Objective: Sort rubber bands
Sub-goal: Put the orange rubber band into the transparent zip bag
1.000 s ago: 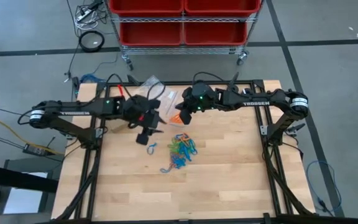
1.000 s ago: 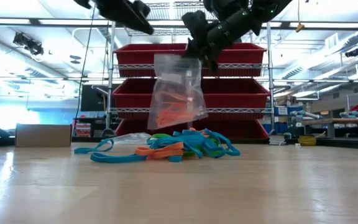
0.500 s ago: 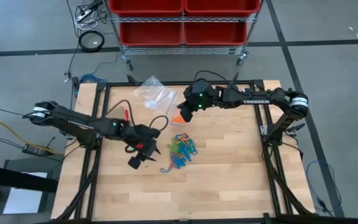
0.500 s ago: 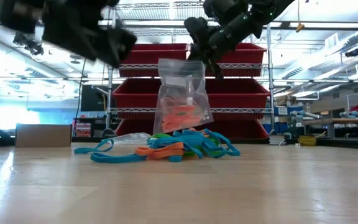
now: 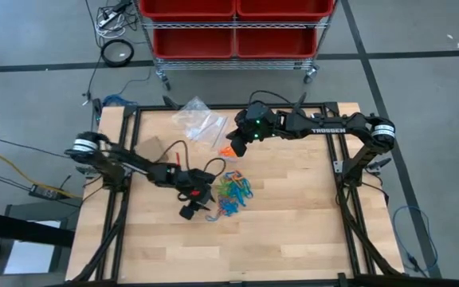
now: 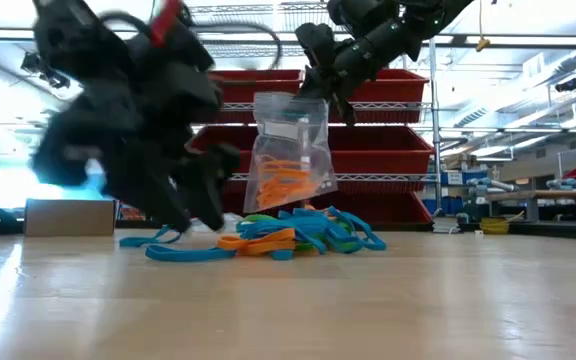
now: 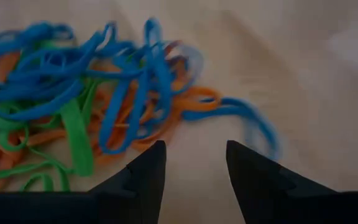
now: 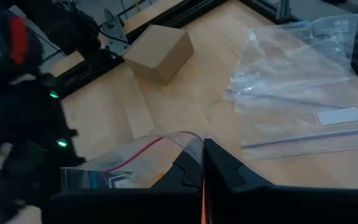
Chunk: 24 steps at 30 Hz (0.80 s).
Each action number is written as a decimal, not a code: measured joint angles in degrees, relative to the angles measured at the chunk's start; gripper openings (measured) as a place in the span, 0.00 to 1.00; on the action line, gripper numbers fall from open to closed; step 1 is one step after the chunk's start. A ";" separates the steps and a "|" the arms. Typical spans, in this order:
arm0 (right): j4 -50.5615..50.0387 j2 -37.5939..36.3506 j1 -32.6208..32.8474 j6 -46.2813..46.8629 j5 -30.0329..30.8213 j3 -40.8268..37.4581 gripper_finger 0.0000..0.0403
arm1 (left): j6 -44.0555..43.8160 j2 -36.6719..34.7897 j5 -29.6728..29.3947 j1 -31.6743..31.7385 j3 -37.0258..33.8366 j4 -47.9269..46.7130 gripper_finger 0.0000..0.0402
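Left pincer low over the wooden desk, at the edge of the rubber bands nearest the left arm. Its two dark fingers stand spread with a clear gap, nothing between them; bare wood shows in the gap. Left wrist view: fingertips just short of the pile, a stray blue loop curving out of the heap toward the gap.

Rubber bands: tangled heap of blue, orange and green loops near the desk centre. In the low view the pile lies flat on the wood, one long blue band trailing out toward the left arm's side.

Right pincer held above the desk, toward the far edge from the pile, pressed together on the top edge of a clear plastic bag. The bag hangs down from the grip, orange bands visible inside it; its lower edge sits just above the heap in the low view. In the right wrist view the fingers meet with the bag's red-lined rim pinched between them.

More clear bags lie flat on the desk near the far edge, on the left arm's side of the right pincer; one bears a white label. A small cardboard box sits beside the left arm, well apart from the pile.

Beyond the desk: a wire rack with red bins
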 joint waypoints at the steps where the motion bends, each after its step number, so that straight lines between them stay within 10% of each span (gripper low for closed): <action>1: 0.01 0.00 0.08 -0.12 0.02 0.00 0.00 | 0.00 1.81 -0.09 0.52 0.38 0.64 0.44; 10: -0.28 0.00 1.11 -1.67 0.11 0.00 0.00 | -3.38 8.22 1.25 3.08 2.06 9.09 0.41; 18: -0.13 0.00 1.09 -2.02 0.15 0.00 0.00 | -1.73 8.16 4.21 2.92 2.16 7.09 0.06; 24: -0.08 0.00 1.44 -2.02 0.13 0.00 0.00 | 1.34 4.20 3.09 2.86 2.27 -3.78 0.01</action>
